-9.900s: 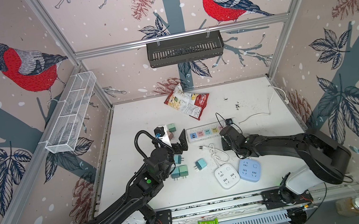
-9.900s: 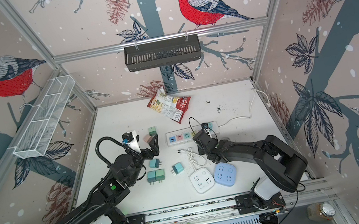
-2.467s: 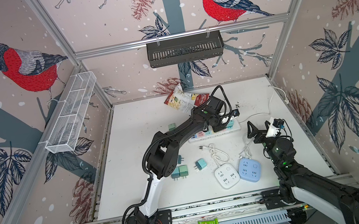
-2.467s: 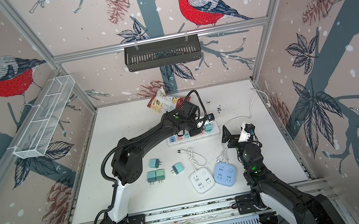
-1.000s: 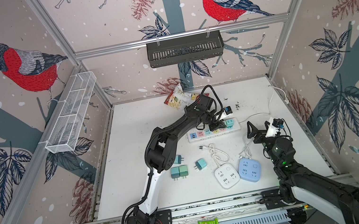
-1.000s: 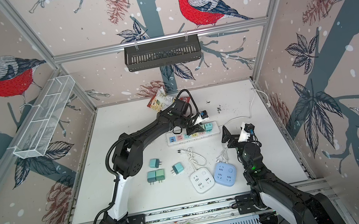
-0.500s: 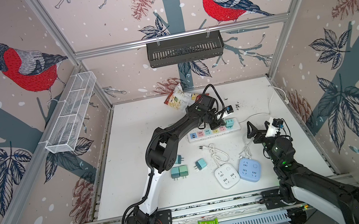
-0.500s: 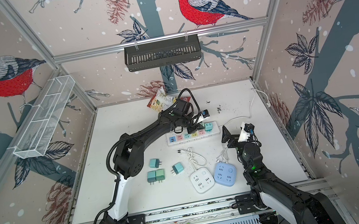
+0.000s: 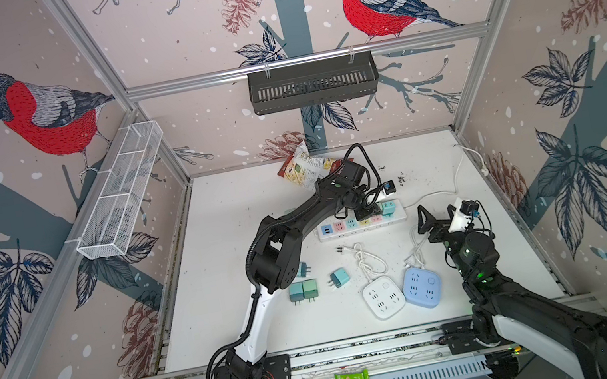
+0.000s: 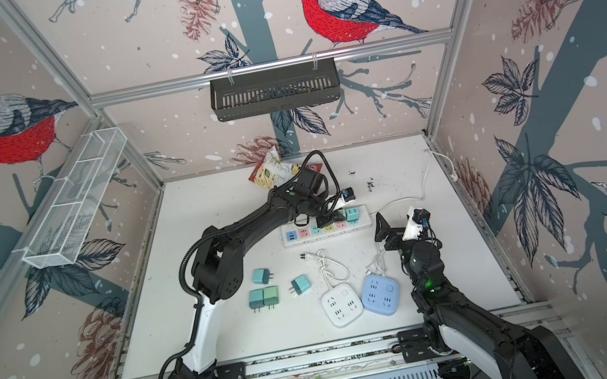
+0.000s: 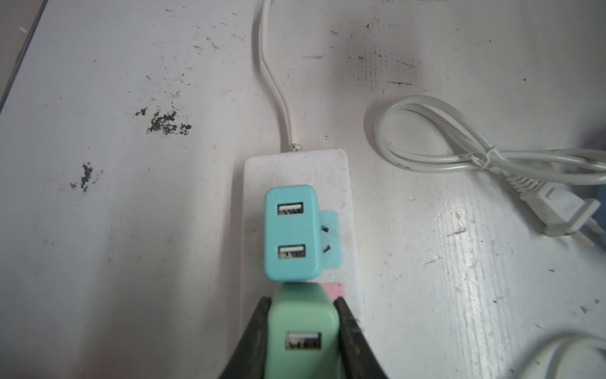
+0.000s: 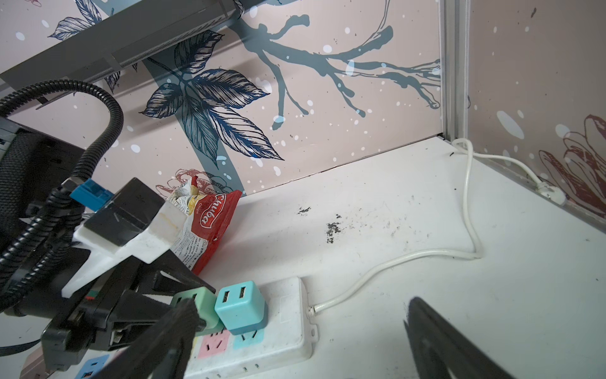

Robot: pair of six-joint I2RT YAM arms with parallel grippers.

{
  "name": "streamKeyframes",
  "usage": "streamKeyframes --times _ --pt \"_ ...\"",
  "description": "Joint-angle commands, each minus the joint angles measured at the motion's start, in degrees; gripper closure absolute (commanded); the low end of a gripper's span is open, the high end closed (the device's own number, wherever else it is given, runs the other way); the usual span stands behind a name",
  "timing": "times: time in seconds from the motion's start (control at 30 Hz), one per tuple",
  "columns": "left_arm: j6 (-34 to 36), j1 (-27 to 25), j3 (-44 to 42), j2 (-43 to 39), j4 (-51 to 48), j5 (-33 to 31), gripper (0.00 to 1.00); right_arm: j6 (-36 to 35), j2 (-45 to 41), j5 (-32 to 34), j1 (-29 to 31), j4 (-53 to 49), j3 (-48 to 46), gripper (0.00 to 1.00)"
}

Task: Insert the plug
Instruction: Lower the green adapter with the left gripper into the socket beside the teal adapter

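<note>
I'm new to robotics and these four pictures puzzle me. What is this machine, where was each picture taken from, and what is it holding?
Two robot arms stand at a white table. Two pictures look down from overhead; the other two come from cameras on each arm's wrist. The left tool is shut on a green plug, at the power strip beside a teal plug already seated. The right tool is open, empty. Loose plugs, a white socket block, a blue socket block and a snack bag lie around.
</note>
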Motion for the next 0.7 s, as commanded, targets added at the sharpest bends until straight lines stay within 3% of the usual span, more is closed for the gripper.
streamKeyframes --times 0.0,0.67 --pt "0.5 -0.1 0.1 -0.3 -4.8 0.5 1.0 0.6 0.0 0.5 -0.1 1.0 0.4 0.0" --pt "-3.2 1.2 0.7 4.0 -3.6 -3.0 1.0 0.6 1.3 1.0 -0.1 0.8 1.2 0.01"
